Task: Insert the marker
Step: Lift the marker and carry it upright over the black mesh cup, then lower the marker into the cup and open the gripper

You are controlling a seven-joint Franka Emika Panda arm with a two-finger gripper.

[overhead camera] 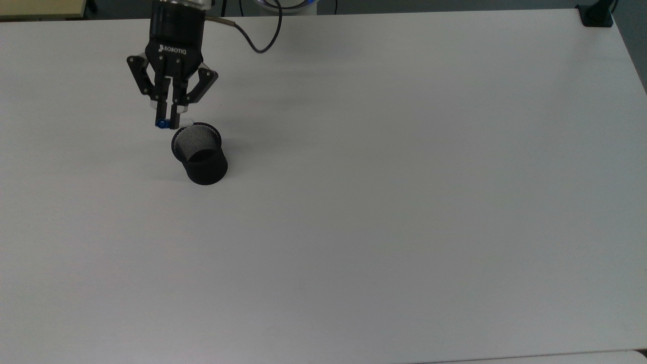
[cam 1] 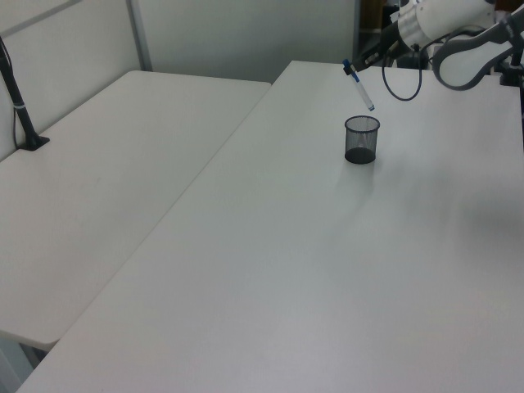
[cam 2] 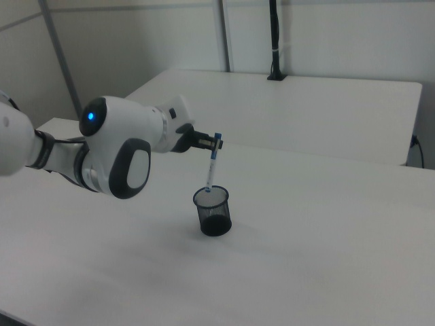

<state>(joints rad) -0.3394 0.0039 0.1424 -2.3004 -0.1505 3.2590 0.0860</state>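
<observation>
Marker (cam 1: 359, 84) hanging in the air above the black mesh cup (overhead camera: 199, 153), pinched near its blue upper end by the jaws of the gripper (overhead camera: 166, 120), which are closing tight on the barrel with almost no gap between them. Showing a slim white barrel with a blue cap at the top and a blue band just under it. Tilting slightly in the left view, top leaning toward the left view's left, lower end pointing down and to the right, stopping just above the cup's rim without touching it. Standing nearly upright in the right view (cam 2: 213, 161), lower tip reaching close to the rim, apparently over the opening. Peeking out in the top view as a blue dot (overhead camera: 162, 123) between the fingertips, with a bit of white beside it, just to the top view's left of the cup's rim.

Resting upright on the white tabltop (overhead camera: 394, 202), the cup sitting alone, casting a faint shadow. Spreading wide and bare, the tabletop running on to a second white table (cam 1: 98, 188) at the left view's left, separated by a narrow seam. Rising behind, pale partition walls with a metal post, and a black pole clamped to the far table's edge (cam 2: 274, 41). Trailing from the gripper's wrist, a dark cable (overhead camera: 258, 38) looping over the tabletop.
</observation>
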